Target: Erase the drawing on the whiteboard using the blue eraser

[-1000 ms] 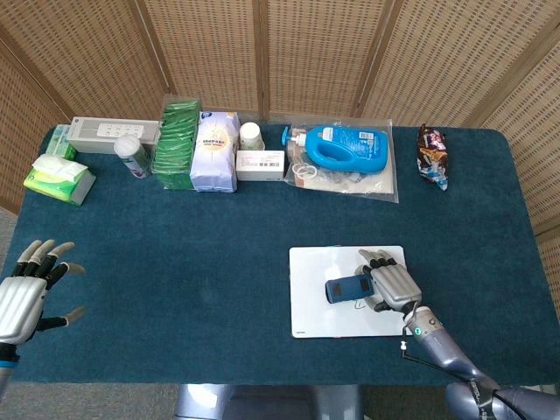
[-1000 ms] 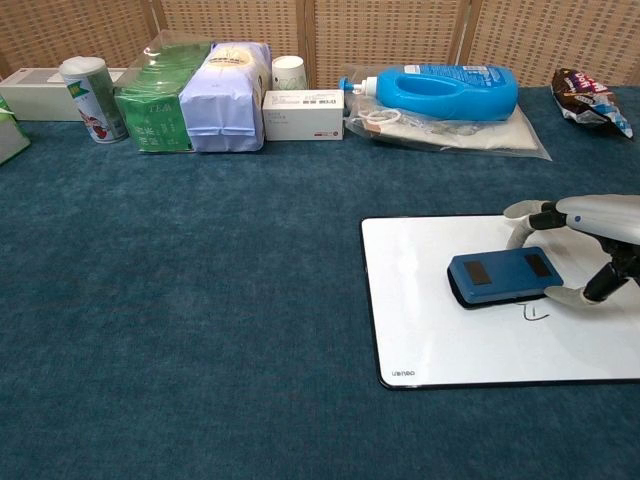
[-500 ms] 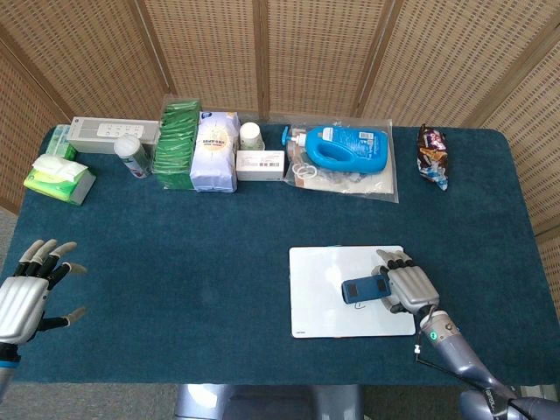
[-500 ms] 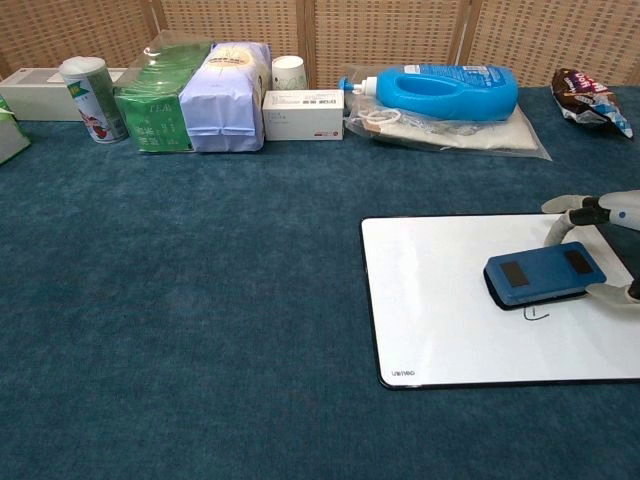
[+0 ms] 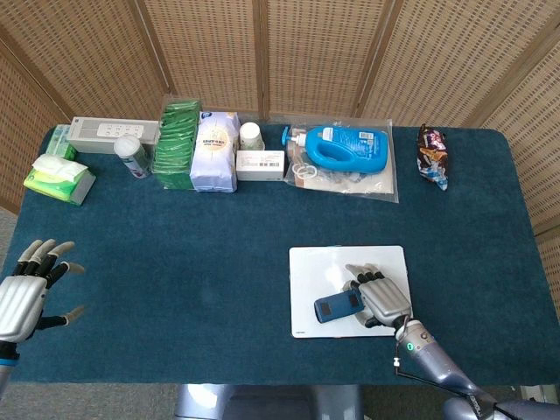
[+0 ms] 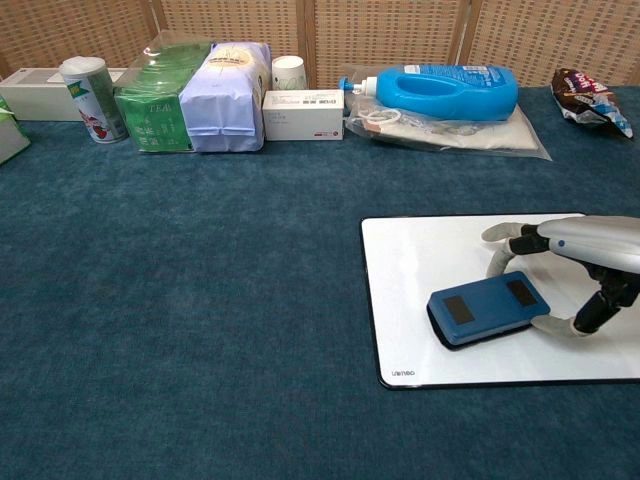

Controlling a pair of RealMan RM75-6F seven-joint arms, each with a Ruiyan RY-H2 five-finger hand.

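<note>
The white whiteboard (image 5: pixel 306 271) (image 6: pixel 420 260) lies flat on the blue cloth at the right front. My right hand (image 5: pixel 378 297) (image 6: pixel 580 270) grips the blue eraser (image 5: pixel 338 305) (image 6: pixel 487 308) from its right end and holds it flat on the board's lower middle. No drawn mark shows on the bare part of the board; the eraser covers the spot where it lay. My left hand (image 5: pixel 26 293) hovers at the table's left front edge with fingers spread, holding nothing, seen only in the head view.
Along the back stand a grey box (image 5: pixel 105 133), a can (image 6: pixel 88 98), green (image 6: pixel 155 95) and white (image 6: pixel 228 90) bags, a paper cup (image 6: pixel 289 72), a small carton (image 6: pixel 303 114), a blue detergent bottle (image 6: pixel 450 92) and a snack packet (image 6: pixel 590 98). Green tissue pack (image 5: pixel 58 178) sits at the left.
My right hand slid the eraser right, then back left and toward the front edge over the small mark. The mark no longer shows. The left hand stayed still.
</note>
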